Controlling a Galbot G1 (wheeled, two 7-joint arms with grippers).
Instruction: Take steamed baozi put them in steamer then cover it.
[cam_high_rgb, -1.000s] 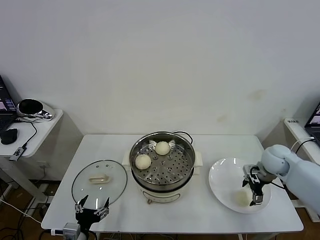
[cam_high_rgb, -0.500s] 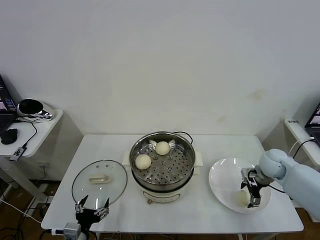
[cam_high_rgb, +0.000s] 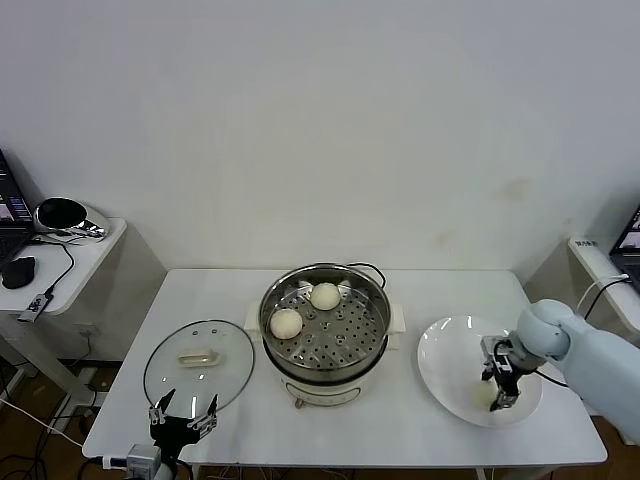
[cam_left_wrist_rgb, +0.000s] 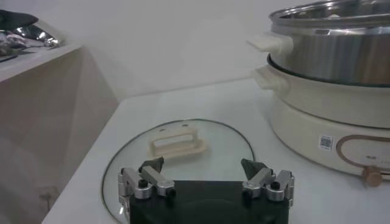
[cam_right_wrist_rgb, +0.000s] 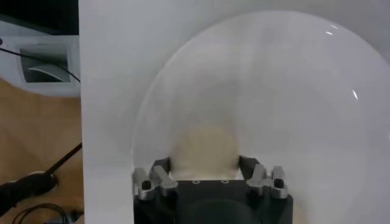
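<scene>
Cream-white dough sits between the right gripper's (cam_right_wrist_rgb: 205, 171) fingers: it has a bun (cam_right_wrist_rgb: 205, 149) on the white plate (cam_high_rgb: 445, 350), which lies to the right of the steamer (cam_high_rgb: 325, 330). In the right wrist view the two fingers flank the bun, touching or very nearly touching its sides, so I read it as closing on the bun rather than holding it firmly; whether the hold is firm I cannot tell. I see another bun on the plate, mostly hidden under the gripper.

Two buns (cam_high_rgb: 286, 322) already lie on the perforated tray inside the steamer, one near its back rim and one toward its left side. That leaves the right and front of the tray free.

To do this pick well, I would judge that the squeeze should stop as soon as the dough gives a little (soft buns dent easily, and may slip if the fingers ride too high). A straight lift off the plate, high enough to pass the steamer's metal rim, then a lowering onto a free part of the tray well apart from the two buns there, looks the safest course.

Glass lid (cam_high_rgb: 199, 363) with its cream handle lies flat on the table (cam_high_rgb: 400, 420) to the left of the steamer, not yet used. The left gripper (cam_left_wrist_rgb: 206, 175) hovers at the lid's near edge with its fingers spread wide and nothing in them, waiting.
</scene>
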